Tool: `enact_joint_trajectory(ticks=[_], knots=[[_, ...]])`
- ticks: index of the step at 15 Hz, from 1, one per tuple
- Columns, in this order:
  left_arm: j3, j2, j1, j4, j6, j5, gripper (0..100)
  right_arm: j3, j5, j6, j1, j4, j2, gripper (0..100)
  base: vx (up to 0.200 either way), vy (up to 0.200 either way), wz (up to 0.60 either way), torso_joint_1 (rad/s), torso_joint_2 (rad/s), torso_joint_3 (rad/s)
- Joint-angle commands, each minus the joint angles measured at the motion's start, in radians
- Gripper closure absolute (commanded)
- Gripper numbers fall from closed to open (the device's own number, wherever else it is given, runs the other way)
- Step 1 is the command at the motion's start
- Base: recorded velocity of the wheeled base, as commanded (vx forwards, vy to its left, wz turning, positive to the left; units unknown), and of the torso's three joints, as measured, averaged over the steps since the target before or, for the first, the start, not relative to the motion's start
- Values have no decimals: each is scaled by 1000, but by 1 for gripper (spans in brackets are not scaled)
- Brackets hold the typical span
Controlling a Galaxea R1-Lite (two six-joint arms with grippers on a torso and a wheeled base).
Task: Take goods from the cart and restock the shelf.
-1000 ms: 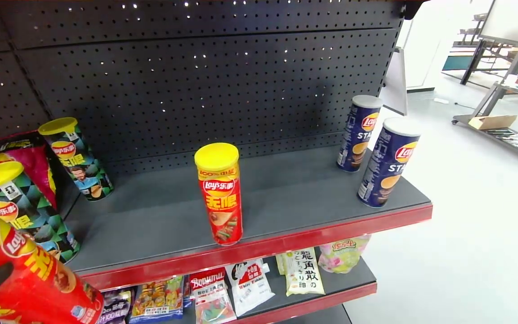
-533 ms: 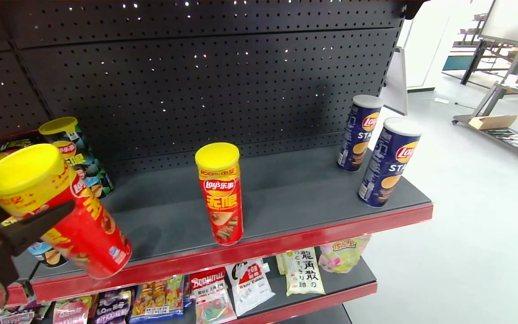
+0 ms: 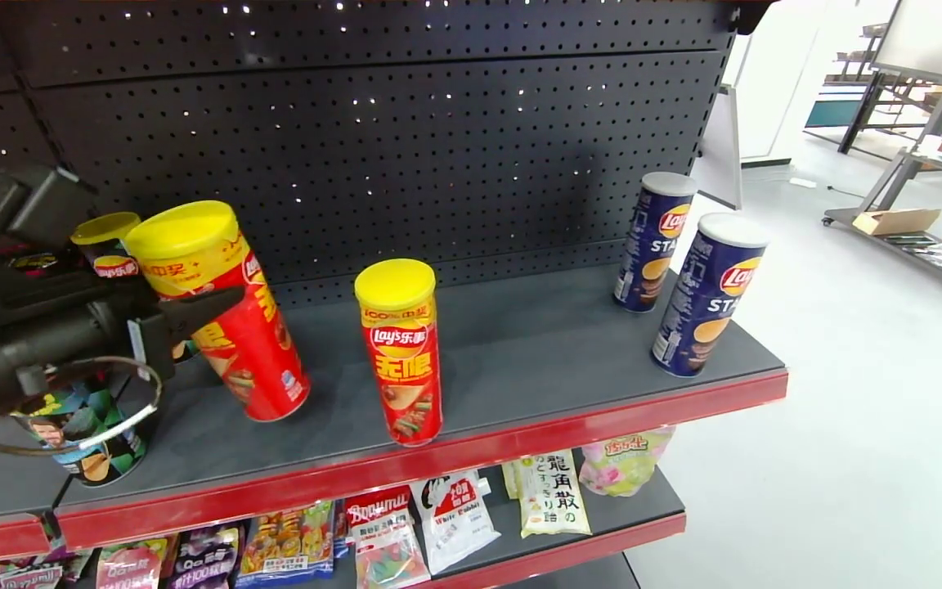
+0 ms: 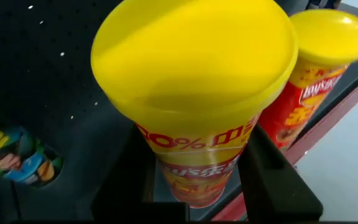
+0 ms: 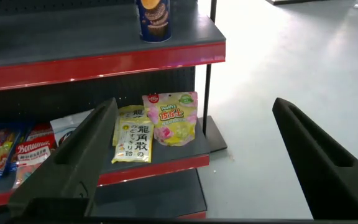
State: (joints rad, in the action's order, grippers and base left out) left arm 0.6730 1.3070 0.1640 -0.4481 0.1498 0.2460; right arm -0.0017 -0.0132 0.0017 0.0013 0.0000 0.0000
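Moved: left tool [image 3: 208, 304] has carried the held red chip can [image 3: 254, 360] from the front lip at 8 o'clock inward, over the shelf [image 3: 520, 360].
Left tool: clamped on the can's upper body, just under its yellow lid [image 4: 194, 53].
Can position: at 9 o'clock of the standing red chip can [image 3: 399, 352], near but apart.
Axis: tilted, lid toward 11 o'clock, base toward 5 o'clock; base contact with the shelf can't be told.
Next, likely: upright it, then lower.
Right tool [image 5: 194, 106]: fingers apart, empty, low by the snack bags [image 5: 169, 115].
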Motion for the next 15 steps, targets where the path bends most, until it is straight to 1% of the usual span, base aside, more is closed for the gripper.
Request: enact_joint_trajectory(ticks=[1,2,4,6,8,11,15], knots=[[142,186,9,2,-1,6,100,0,-1,0,0,0,2,0,0,0,0,0,0,0],[198,256,9,-3,-1,10,100,0,-1,0,0,0,2,0,0,0,0,0,0,0],[275,351,9,-4,-1,30,100,0,-1,0,0,0,2,0,0,0,0,0,0,0],[343,420,9,-12,2,27,100,0,-1,0,0,0,2,0,0,0,0,0,0,0],[424,505,29,-18,2,27,100,0,-1,0,0,0,2,0,0,0,0,0,0,0],[508,577,61,-17,1,27,100,0,-1,0,0,0,2,0,0,0,0,0,0,0],[577,646,92,-18,2,27,100,0,-1,0,0,0,2,0,0,0,0,0,0,0]])
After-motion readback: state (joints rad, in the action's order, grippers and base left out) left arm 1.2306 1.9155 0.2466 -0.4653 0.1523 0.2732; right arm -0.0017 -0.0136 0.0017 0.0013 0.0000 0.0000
